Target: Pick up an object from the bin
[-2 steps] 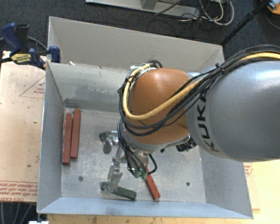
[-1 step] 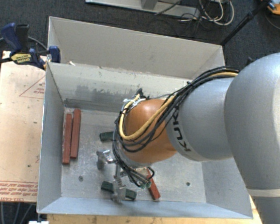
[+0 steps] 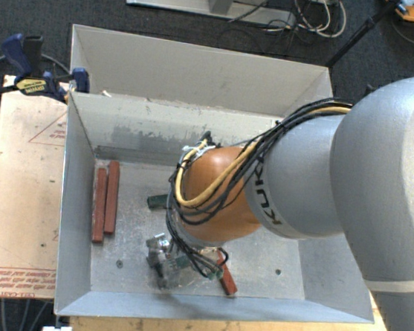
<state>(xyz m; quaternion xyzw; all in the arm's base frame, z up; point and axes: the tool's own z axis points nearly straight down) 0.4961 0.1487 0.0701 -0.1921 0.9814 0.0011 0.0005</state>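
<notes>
1. The grey metal bin (image 3: 75,205) has sloping walls and a flat floor, and only a few loose things lie on that floor.
2. The arm (image 3: 325,175) comes in over the bin's right wall and reaches down toward the middle of the near edge.
3. An orange cover (image 3: 215,192) sits on its wrist, with black and yellow cables (image 3: 192,168) looped over it.
4. The gripper (image 3: 165,264) is low in the bin, close above the floor and just short of the near wall, about midway along it.
5. Whether the gripper is clenched or released cannot be told, because the wrist and cables hide much of it, and nothing can be seen grasped in it.
6. A small orange-red piece (image 3: 228,282) lies tilted on the floor just beside the gripper, on its right and close to the near wall. It is the thing nearest to the gripper.
7. A small dark piece (image 3: 157,201) lies toward the middle of the floor, partly under the edge of the orange cover.
8. Two long red-brown bars (image 3: 105,201) lie side by side and touching along the foot of the left wall, running from the far side toward the near side, well apart from the gripper.
</notes>
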